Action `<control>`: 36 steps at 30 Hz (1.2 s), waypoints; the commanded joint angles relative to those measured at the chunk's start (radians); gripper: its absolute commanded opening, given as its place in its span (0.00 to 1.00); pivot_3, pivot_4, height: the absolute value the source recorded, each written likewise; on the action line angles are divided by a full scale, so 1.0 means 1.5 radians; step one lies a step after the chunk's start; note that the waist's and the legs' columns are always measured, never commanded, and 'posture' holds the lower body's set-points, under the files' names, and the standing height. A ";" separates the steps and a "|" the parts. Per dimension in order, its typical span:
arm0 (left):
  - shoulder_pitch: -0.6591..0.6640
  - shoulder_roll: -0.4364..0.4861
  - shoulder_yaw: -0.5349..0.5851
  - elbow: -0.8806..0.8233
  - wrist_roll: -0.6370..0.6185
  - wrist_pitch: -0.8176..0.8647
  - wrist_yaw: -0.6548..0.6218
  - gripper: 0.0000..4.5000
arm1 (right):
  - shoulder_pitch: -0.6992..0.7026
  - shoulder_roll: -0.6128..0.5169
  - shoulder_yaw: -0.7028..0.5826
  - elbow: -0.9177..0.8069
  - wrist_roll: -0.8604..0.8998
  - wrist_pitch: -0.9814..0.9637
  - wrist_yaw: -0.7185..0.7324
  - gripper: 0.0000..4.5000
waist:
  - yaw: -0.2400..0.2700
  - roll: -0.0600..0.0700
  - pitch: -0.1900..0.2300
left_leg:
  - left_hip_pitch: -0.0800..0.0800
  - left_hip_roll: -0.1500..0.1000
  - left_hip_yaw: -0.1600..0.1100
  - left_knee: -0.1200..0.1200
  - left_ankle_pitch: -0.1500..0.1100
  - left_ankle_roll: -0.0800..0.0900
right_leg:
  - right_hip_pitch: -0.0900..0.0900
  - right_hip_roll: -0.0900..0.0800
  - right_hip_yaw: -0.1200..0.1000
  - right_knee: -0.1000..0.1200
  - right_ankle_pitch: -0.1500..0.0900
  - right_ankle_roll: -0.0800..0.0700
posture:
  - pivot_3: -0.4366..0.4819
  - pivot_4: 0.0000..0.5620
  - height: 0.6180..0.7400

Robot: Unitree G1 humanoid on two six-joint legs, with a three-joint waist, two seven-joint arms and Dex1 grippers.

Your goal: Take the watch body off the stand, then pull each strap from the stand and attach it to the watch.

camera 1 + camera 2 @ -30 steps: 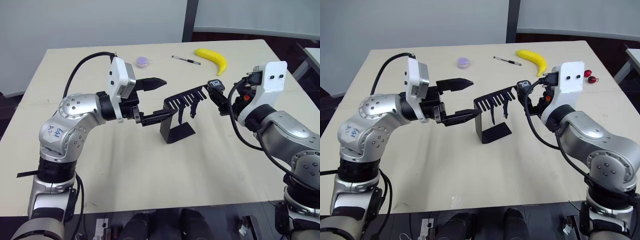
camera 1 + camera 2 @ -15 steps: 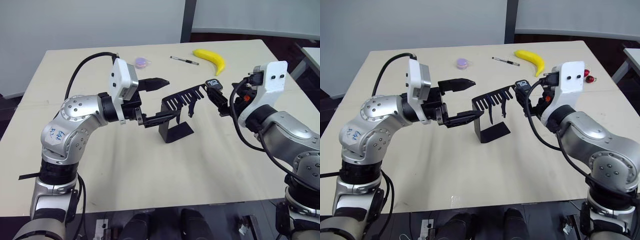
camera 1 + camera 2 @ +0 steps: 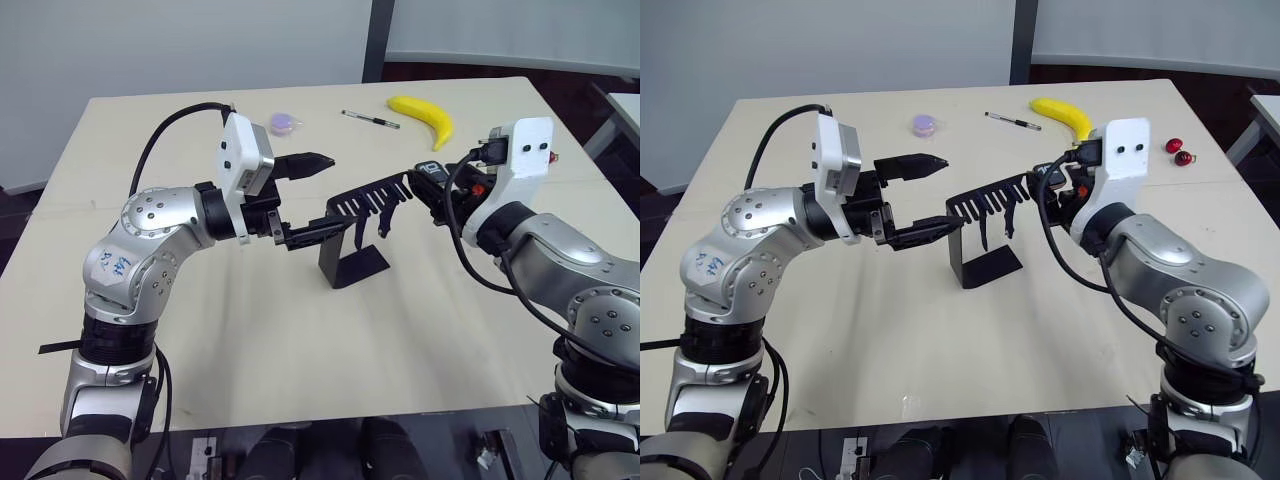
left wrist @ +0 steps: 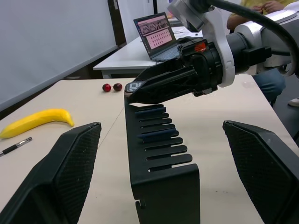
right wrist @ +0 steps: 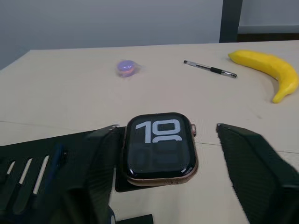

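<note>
Right wrist view gives the clearest look: the watch body (image 5: pixel 160 147) sits flat on the end of the stand (image 5: pixel 56 172), screen up, gold rim showing, with the right gripper (image 5: pixel 163 177) straddling it, one finger on each side with a gap to the case. So the fingers are apart and nothing is clamped yet. I'd say we're at the very first step, getting the watch body off the stand.

From the head views, the stand (image 3: pixel 355 235) is near the middle of the table (image 3: pixel 250 350), comb top tilted up toward the right arm. The left gripper (image 3: pixel 312 195) is spread wide at the other end of the stand; its lower finger (image 3: pixel 315 233) looks like it's touching or just beside the stand's upright edge, can't tell which. In the left wrist view both straps (image 4: pixel 154 123) are in the slots, dark blue, untouched.

My guess for the next move: the right fingers need to close on the sides of the case and lift it clear, while the left steadies the stand so it doesn't tip. Straps come after that.
</note>
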 commanded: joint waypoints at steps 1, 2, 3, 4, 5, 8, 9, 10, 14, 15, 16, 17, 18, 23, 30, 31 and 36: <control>-0.006 0.008 0.018 -0.017 0.001 -0.011 0.001 1.00 | -0.014 -0.001 -0.011 -0.018 -0.004 -0.002 0.011 0.71 | 0.000 0.000 0.000 | 0.000 0.000 0.000 0.000 0.000 0.000 | 0.000 0.000 0.000 0.000 0.000 0.000 | 0.48 0.27 1.00; -0.005 0.008 0.018 -0.021 0.000 -0.009 0.002 1.00 | -0.014 -0.001 -0.012 -0.020 -0.004 -0.001 0.011 0.71 | 0.000 0.000 0.000 | 0.000 0.000 0.000 0.000 0.000 0.000 | 0.000 0.000 0.000 0.000 0.000 0.000 | 0.48 0.27 1.00; -0.004 0.009 0.019 -0.024 0.000 -0.008 0.004 1.00 | -0.014 -0.003 -0.013 -0.021 -0.003 0.001 0.011 0.71 | 0.000 0.000 0.000 | 0.000 0.000 0.000 0.000 0.000 0.000 | 0.000 0.000 0.000 0.000 0.000 0.000 | 0.48 0.27 1.00; -0.002 0.009 0.019 -0.027 -0.001 -0.007 0.005 1.00 | -0.013 -0.004 -0.014 -0.023 -0.002 0.002 0.012 0.71 | 0.000 0.000 0.000 | 0.000 0.000 0.000 0.000 0.000 0.000 | 0.000 0.000 0.000 0.000 0.000 0.000 | 0.48 0.27 1.00; -0.001 0.009 0.019 -0.030 -0.002 -0.006 0.006 1.00 | -0.012 -0.005 -0.015 -0.025 -0.001 0.002 0.012 0.71 | 0.000 0.000 0.000 | 0.000 0.000 0.000 0.000 0.000 0.000 | 0.000 0.000 0.000 0.000 0.000 0.000 | 0.48 0.27 1.00; 0.001 0.010 0.018 -0.036 -0.002 -0.004 0.009 1.00 | -0.011 -0.007 -0.020 -0.032 0.004 0.002 0.015 0.65 | 0.000 0.000 0.000 | 0.000 0.000 0.000 0.001 0.000 0.000 | 0.000 0.000 0.000 0.000 0.000 0.000 | 0.48 0.27 1.00; 0.002 0.010 0.018 -0.036 -0.002 -0.004 0.010 1.00 | -0.012 -0.009 -0.022 -0.033 0.006 0.002 0.015 0.59 | 0.000 0.000 0.000 | 0.000 0.000 0.000 0.001 0.000 0.000 | 0.000 0.000 0.000 0.000 0.000 0.000 | 0.48 0.27 1.00; 0.002 0.011 0.019 -0.037 -0.002 -0.003 0.010 1.00 | -0.012 -0.010 -0.024 -0.034 0.008 0.002 0.015 0.53 | 0.000 0.000 0.000 | 0.000 0.000 0.000 0.001 0.000 0.000 | 0.000 0.000 0.000 0.000 0.000 0.000 | 0.48 0.27 1.00; 0.006 0.009 0.017 -0.044 -0.002 -0.003 0.014 1.00 | -0.011 -0.017 -0.033 -0.040 0.018 0.004 0.017 0.37 | 0.000 0.000 0.000 | 0.000 0.000 0.000 0.001 0.000 0.000 | 0.000 0.000 0.000 0.000 0.000 0.000 | 0.48 0.27 1.00; 0.007 0.008 0.017 -0.045 -0.002 -0.003 0.015 1.00 | -0.011 -0.018 -0.035 -0.041 0.020 0.005 0.018 0.37 | 0.000 0.000 0.000 | 0.000 0.000 0.000 0.001 0.000 0.000 | 0.000 0.000 0.000 0.000 0.000 0.000 | 0.48 0.27 1.00; 0.008 0.007 0.016 -0.046 -0.002 -0.003 0.016 1.00 | -0.011 -0.021 -0.038 -0.041 0.024 0.005 0.019 0.37 | 0.000 0.000 0.000 | 0.000 0.000 0.000 0.001 0.000 0.000 | 0.000 0.000 0.000 0.000 0.000 0.000 | 0.48 0.27 1.00; 0.008 0.007 0.017 -0.048 -0.003 -0.002 0.017 1.00 | -0.012 -0.025 -0.042 -0.042 0.027 0.004 0.022 0.37 | 0.000 0.000 0.000 | 0.000 0.000 0.000 0.001 0.000 0.000 | 0.000 0.000 0.000 0.000 0.000 0.000 | 0.48 0.27 1.00; 0.009 0.007 0.017 -0.049 -0.005 -0.001 0.017 1.00 | -0.015 -0.030 -0.047 -0.041 0.033 0.003 0.026 0.37 | 0.000 0.000 0.000 | 0.000 0.000 0.000 0.000 0.000 0.000 | 0.000 0.000 0.000 0.000 0.000 0.000 | 0.48 0.27 1.00; 0.010 0.010 0.018 -0.048 -0.010 0.002 0.012 1.00 | -0.012 -0.058 -0.076 -0.035 0.060 -0.013 0.071 0.37 | 0.001 0.000 0.000 | 0.000 0.000 0.000 0.001 0.000 0.000 | 0.000 0.000 0.000 0.000 0.000 0.000 | 0.48 0.27 1.00; 0.007 0.021 0.029 -0.039 -0.041 0.021 -0.016 1.00 | 0.032 -0.121 -0.108 -0.057 0.087 -0.046 0.206 0.37 | 0.001 0.000 0.000 | 0.000 0.000 0.000 0.000 0.000 0.000 | 0.000 0.000 0.000 -0.001 0.000 0.000 | 0.48 0.27 1.00; 0.005 0.026 0.030 -0.033 -0.042 0.020 -0.026 1.00 | 0.042 -0.130 -0.113 -0.060 0.090 -0.052 0.224 0.37 | 0.001 0.000 0.000 | 0.000 0.000 0.000 0.000 0.000 0.001 | 0.000 0.000 0.000 -0.001 0.000 0.000 | 0.48 0.27 1.00; 0.004 0.043 0.030 -0.028 -0.045 0.013 -0.056 1.00 | 0.081 -0.154 -0.135 -0.066 0.096 -0.072 0.261 0.37 | 0.002 0.000 0.000 | -0.001 0.000 0.000 0.000 0.000 0.001 | 0.000 0.000 -0.001 -0.001 0.000 0.000 | 0.48 0.27 1.00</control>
